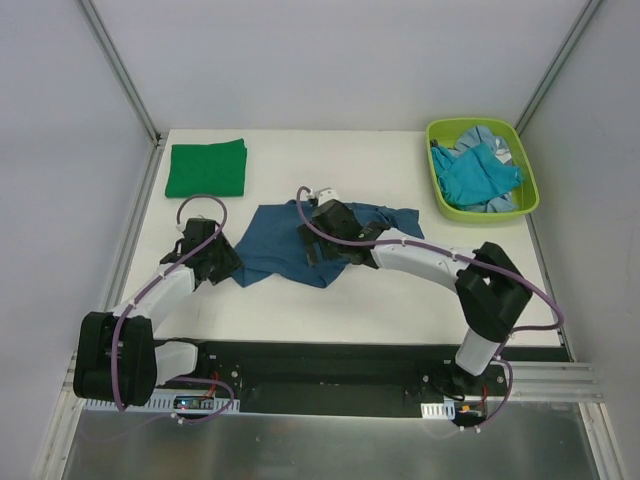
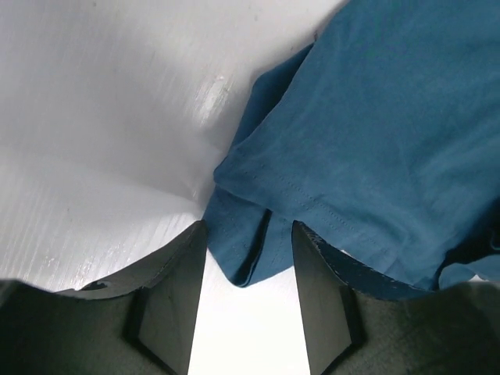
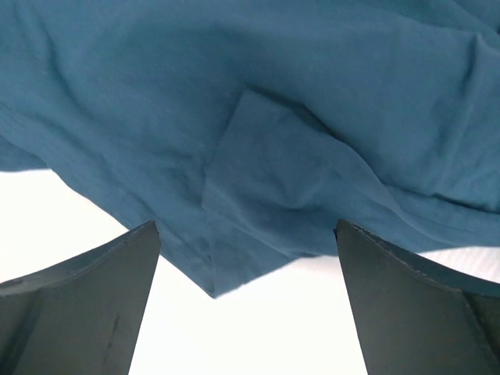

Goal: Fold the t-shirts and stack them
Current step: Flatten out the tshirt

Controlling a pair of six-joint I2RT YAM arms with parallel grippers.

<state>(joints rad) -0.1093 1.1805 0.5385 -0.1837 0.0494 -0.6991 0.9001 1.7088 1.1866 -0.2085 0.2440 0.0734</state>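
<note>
A dark teal-blue t-shirt [image 1: 275, 240] lies loosely spread on the middle of the white table [image 1: 400, 290]. My left gripper [image 1: 225, 262] sits at its left edge. In the left wrist view the shirt [image 2: 375, 117] has a doubled hem corner lying between the tips of that gripper [image 2: 248, 234], whose jaws stand partly apart without pinching it. My right gripper [image 1: 318, 250] hovers over the shirt's near edge. In its wrist view it [image 3: 246, 234] is wide open, with a pointed corner of the shirt [image 3: 234, 94] between the fingers. A bright green t-shirt [image 1: 205, 168] lies folded at the back left.
A lime-green bin [image 1: 438, 190] stands at the back right, holding crumpled turquoise and pale blue shirts [image 1: 480, 175]. Metal frame posts rise at the table's back corners. Bare white tabletop shows in front of the teal shirt.
</note>
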